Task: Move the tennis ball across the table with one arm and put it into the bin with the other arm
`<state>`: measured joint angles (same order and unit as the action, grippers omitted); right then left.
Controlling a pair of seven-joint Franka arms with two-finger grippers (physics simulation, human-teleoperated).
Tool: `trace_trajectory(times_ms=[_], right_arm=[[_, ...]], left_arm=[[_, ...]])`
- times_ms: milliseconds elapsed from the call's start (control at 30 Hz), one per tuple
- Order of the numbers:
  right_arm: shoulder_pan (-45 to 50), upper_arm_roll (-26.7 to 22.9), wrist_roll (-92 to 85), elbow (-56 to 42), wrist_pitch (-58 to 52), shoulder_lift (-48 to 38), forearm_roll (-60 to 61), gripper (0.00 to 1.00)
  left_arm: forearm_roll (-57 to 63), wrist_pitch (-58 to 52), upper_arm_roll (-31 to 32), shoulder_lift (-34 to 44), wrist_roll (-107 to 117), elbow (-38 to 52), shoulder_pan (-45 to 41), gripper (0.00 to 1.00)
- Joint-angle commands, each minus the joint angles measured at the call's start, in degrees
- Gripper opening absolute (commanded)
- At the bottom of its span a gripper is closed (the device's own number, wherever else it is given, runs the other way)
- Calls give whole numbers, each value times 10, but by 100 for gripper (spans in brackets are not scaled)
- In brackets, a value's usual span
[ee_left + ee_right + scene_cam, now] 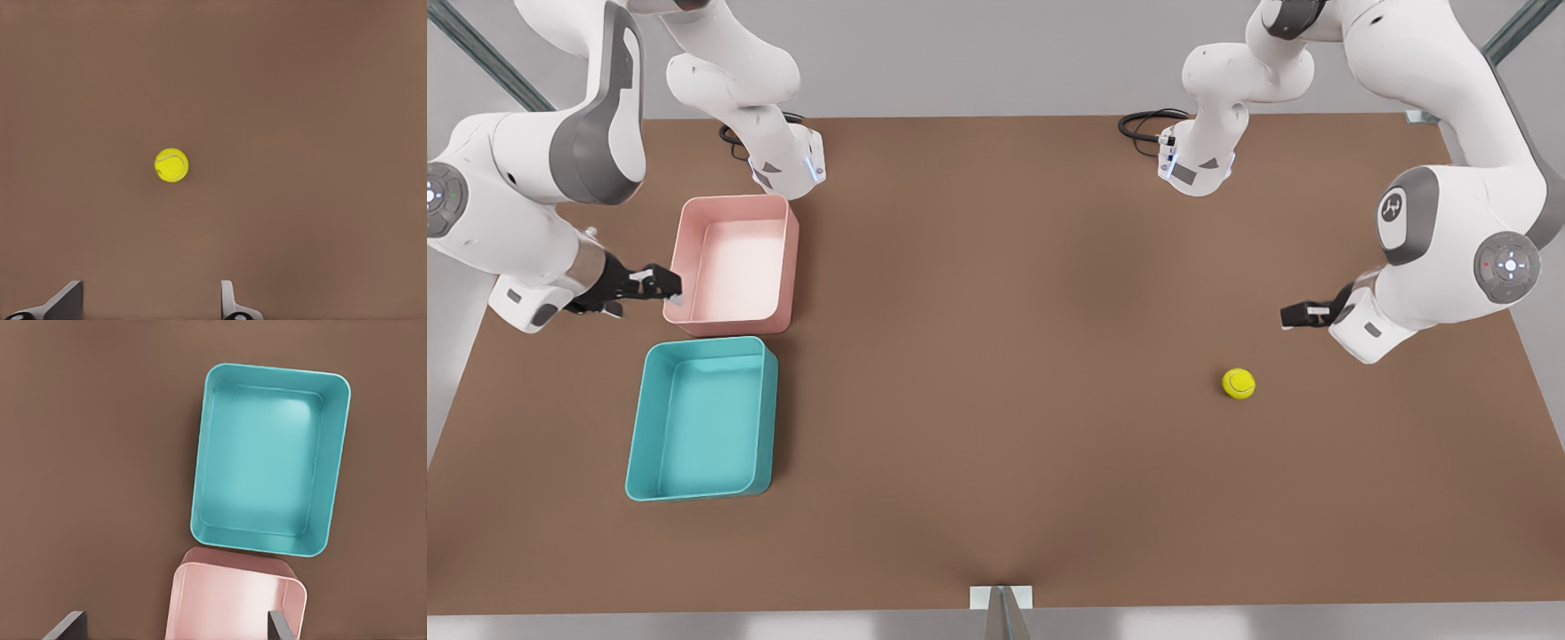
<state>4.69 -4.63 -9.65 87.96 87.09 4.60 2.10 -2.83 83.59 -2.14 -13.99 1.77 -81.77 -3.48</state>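
The tennis ball (pixel 1239 383) lies on the table (pixel 996 356) toward the front view's right, well apart from both trays. The bin (pixel 702 418) sits on the front view's left, nearer the camera, with the second tray (pixel 734 265) just behind it, their ends nearly touching. Neither tray holds anything.

Left gripper (pixel 1288 316) hovers over the table on the front view's right, fingers (pixel 230 303) spread; right gripper (pixel 669 289) hangs opposite, fingers (pixel 280 627) parted.
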Motion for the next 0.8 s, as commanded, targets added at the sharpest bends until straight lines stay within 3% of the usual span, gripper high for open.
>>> trace_trajectory(times_ms=[0,100,167,200,300,333,400,433,500,633,767], right_arm=[[1,0,120,0,15,0,-2,100],[1,0,118,1,15,1,-8,100],[1,0,117,2,15,3,-8,100],[1,0,118,2,18,6,-8,100],[-4,-3,118,-6,19,15,-8,100],[-3,-2,118,-6,19,15,-8,100],[1,-2,118,-6,19,17,-8,100],[1,-1,118,-6,19,18,-8,100],[1,-2,118,-6,19,18,-8,100],[1,-2,118,-6,19,19,-8,100],[-2,-2,118,0,18,19,-9,100]], left_arm=[[1,-4,0,-2,-9,2,1,100],[0,-10,1,-5,-4,12,-2,100],[2,-10,2,-37,-11,17,-4,22],[4,-4,13,-101,-88,63,-3,21],[-38,170,7,-192,-584,60,30,21],[28,189,7,-218,-741,60,31,21],[40,202,7,-251,-937,60,58,21],[41,204,6,-249,-984,44,61,21],[43,326,5,-163,-991,-119,59,21],[90,352,0,-161,-1028,-179,57,21],[92,352,-1,-165,-1152,-180,59,21]])
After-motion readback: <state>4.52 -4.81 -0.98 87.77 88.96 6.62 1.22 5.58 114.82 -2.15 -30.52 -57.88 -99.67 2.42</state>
